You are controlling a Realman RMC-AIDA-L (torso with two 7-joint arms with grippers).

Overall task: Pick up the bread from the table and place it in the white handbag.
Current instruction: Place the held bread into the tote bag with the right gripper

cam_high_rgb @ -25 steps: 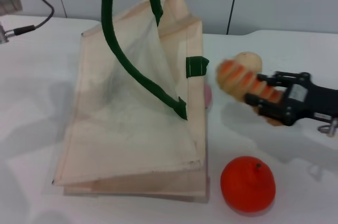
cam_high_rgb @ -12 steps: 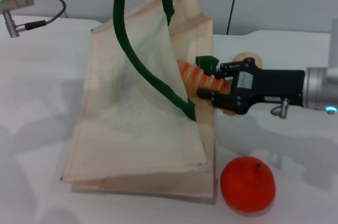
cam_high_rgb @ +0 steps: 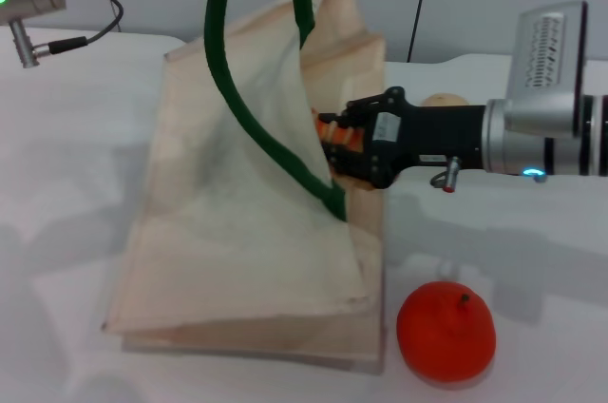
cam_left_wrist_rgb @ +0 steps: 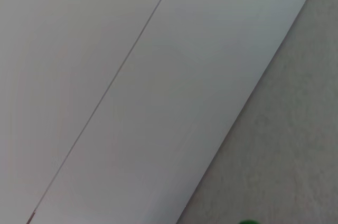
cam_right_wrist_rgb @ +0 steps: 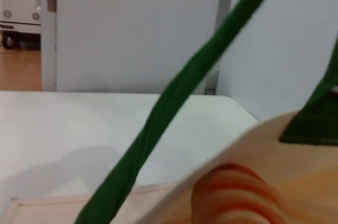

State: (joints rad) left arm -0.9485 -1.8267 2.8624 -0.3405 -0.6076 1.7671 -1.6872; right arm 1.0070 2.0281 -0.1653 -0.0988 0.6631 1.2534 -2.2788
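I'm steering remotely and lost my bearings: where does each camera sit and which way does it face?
Head view: on the head, looking forward and down at the cream cloth handbag; both arms show, the right gripper pushing the striped orange-and-cream bread into its mouth.
Left wrist view: on the raised left arm, facing pale wall panels; no fingers visible.
Right wrist view: at the bag's mouth, facing the bread and a dark green strap handle.
Shared: head and right wrist views both show bread, bag, strap.

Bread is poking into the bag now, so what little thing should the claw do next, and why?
Probably push a bit deeper into the white handbag, then let go. The right claw is shut on the bread right at the bag's open mouth, so most of the loaf is past the cloth edge. The left arm holds the green strap up, keeping the mouth open. Letting go here might drop it outside, near the orange fruit.
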